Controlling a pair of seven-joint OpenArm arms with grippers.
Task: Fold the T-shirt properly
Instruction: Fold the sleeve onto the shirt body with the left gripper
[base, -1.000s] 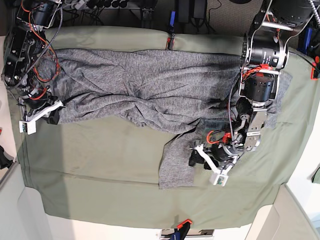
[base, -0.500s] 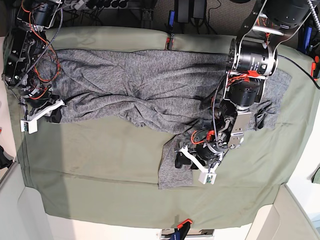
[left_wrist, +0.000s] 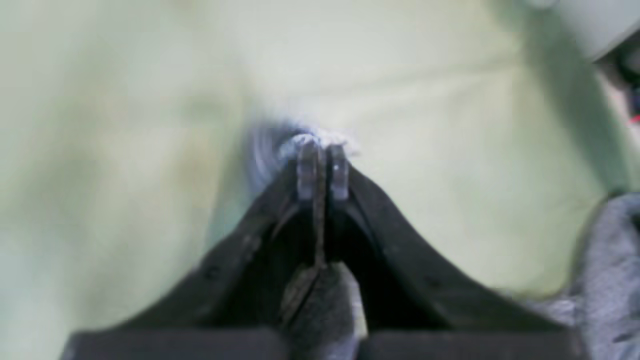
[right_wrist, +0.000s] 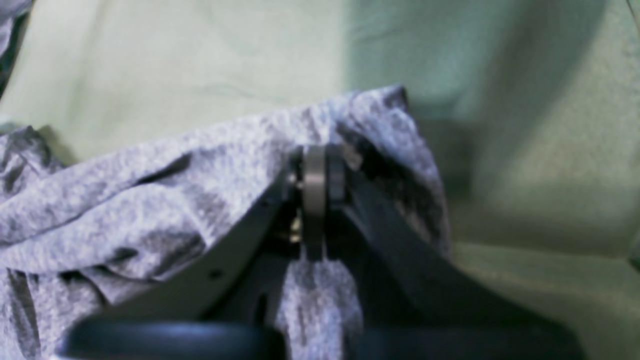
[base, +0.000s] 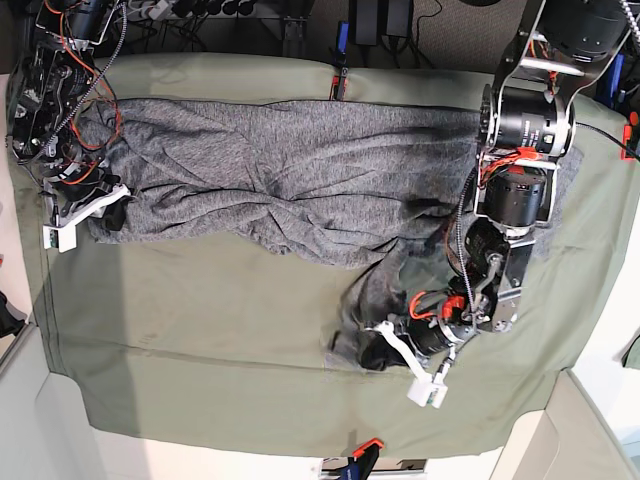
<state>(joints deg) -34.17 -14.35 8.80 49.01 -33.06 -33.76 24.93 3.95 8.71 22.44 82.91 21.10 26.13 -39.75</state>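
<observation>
T-shirt (base: 300, 160) spreading across upper half of base frame, sleeve trailing to lower centre. Left end effector (base: 372, 360) pinching sleeve end, lower centre; right end effector (base: 118, 208) pinching shirt edge, left side.

A table under 1 olive-green cloth (base: 220, 380) carries 1 rumpled, long-sleeved grey T-shirt (base: 330, 150).

The base view looks down over the whole tabletop (base: 200, 350); both wrist views face the cloth close up, the left's seemingly blurred.
</observation>
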